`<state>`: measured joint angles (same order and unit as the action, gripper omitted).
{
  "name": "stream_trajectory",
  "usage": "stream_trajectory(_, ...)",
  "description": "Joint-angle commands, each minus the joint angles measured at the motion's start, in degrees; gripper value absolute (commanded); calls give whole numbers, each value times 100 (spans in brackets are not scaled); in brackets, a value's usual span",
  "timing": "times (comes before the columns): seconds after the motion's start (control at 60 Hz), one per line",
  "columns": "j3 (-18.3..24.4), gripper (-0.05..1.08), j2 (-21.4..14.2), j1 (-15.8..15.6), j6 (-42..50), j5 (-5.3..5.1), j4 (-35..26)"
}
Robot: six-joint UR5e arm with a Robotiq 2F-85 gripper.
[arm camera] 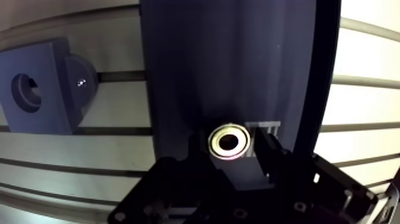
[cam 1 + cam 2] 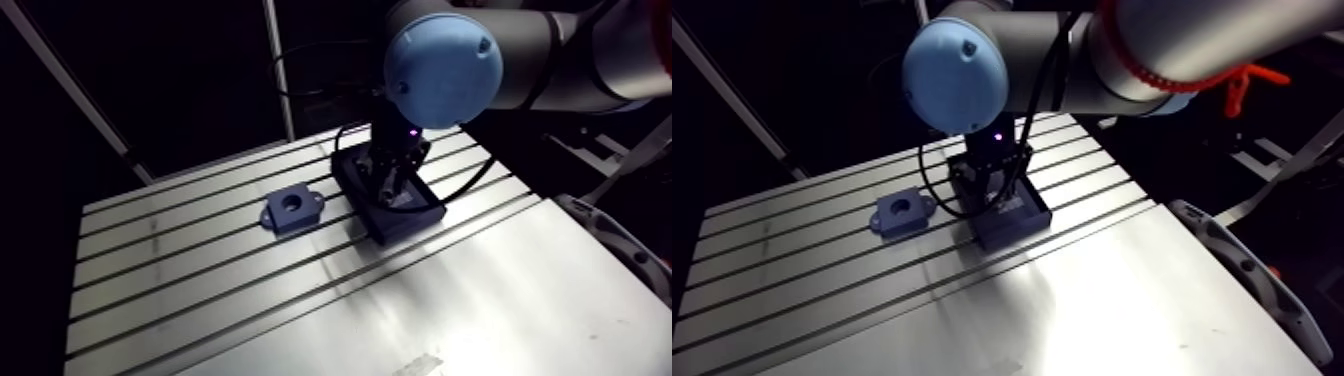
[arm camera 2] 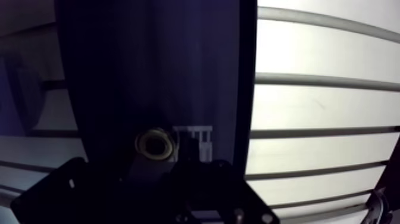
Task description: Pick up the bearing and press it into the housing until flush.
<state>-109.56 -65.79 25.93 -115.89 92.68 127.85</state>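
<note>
A small silver ring-shaped bearing (image 1: 229, 141) lies inside a long dark tray (image 1: 238, 59). My gripper (image 1: 230, 149) is lowered into that tray, and its two dark fingers (image 1: 269, 156) stand open around the bearing, not yet shut on it. The housing (image 2: 292, 208) is a dark blue block with a round bore and side tabs. It stands on the slotted table (image 2: 180, 280) to the left of the tray, apart from the gripper. In the wrist view the housing (image 1: 36, 92) sits beside the tray, its bore empty.
The dark tray (image 2: 400, 215) runs diagonally across the table's grooves under the wrist. A smooth bright plate (image 2: 480, 300) covers the table's near right part. Pale metal frame parts (image 2: 620, 240) stand past the right edge.
</note>
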Motion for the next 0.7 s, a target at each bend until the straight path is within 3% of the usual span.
stream_trajectory(0.017,0,50,1,-7,0,-1,0)
stream_trajectory(0.7,53,53,37,1,-8,17,-9)
